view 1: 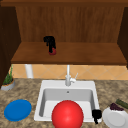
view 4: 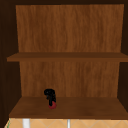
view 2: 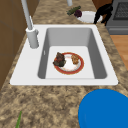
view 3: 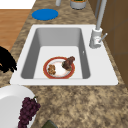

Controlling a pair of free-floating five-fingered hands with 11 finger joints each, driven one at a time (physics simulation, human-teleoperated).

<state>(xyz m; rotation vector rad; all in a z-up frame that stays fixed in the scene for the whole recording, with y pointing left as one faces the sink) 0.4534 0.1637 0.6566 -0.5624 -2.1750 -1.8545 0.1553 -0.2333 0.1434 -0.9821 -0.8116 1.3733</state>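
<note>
— Two black hands in the front view: the left hand [view 1: 50,42] is on the lower wooden cabinet shelf [view 1: 87,56], fingers curled down onto a small red round object [view 1: 52,52]. The right hand [view 1: 96,114] hangs at the white sink basin's [view 1: 41,100] right front corner; I cannot tell how its fingers stand.

— Containers?

— A big red ball [view 1: 67,114] hides the basin's middle. A flat blue plate [view 1: 17,110] lies left; a white plate [view 1: 115,118] with dark purple grapes [view 1: 116,107] lies right.

— From the left?

— A red-rimmed plate [view 2: 69,63] in the basin carries dark and brown food.

— From the right?

— Same plate, same grapes.

— Upper view?

— Left hand on the red object. No writing can be read.
</note>
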